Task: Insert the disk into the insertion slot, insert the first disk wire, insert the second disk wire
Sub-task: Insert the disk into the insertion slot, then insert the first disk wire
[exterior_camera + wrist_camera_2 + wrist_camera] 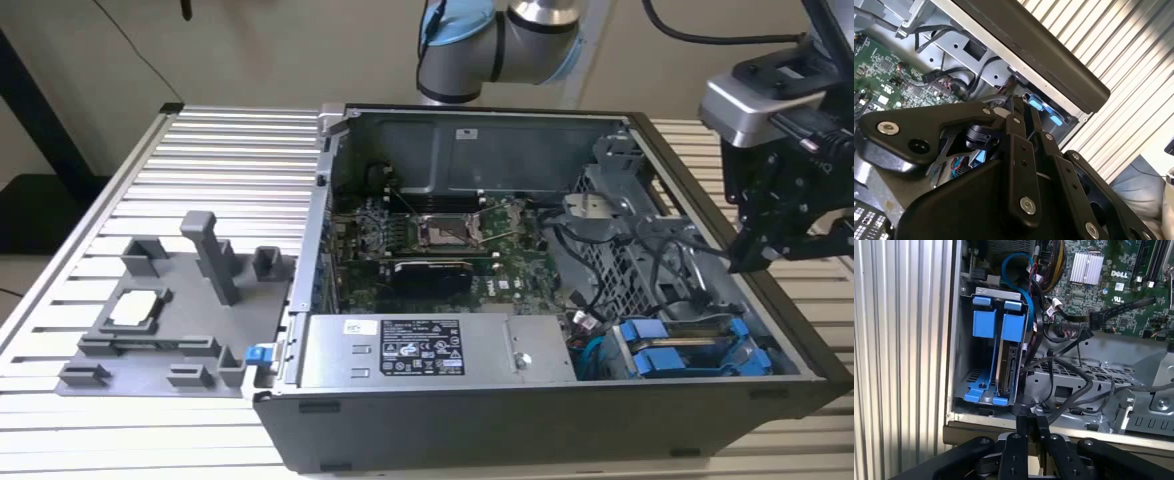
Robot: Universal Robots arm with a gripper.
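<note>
The disk (1006, 365) stands in the insertion slot (965, 340) of the grey drive cage, its connector edge facing outward, with a blue carrier (984, 322) beside it. The exterior view has the blue frames (674, 345) at the case's front right corner. My gripper (1029, 412) hovers just outside the case wall, above the cage, in the exterior view (742, 262). Its fingers (1016, 112) are pressed together. A black wire end (1022, 401) sits at their tips, and its cable runs off to the cable tangle beside the cage. The wire seems pinched between them.
A tangle of black cables (1074, 375) lies across the perforated bracket beside the cage. The labelled power-supply box (400, 350) and the motherboard (441, 240) fill the case. The case's dark side wall (787, 320) is under my gripper. A grey fixture (160, 310) stands on the slatted table.
</note>
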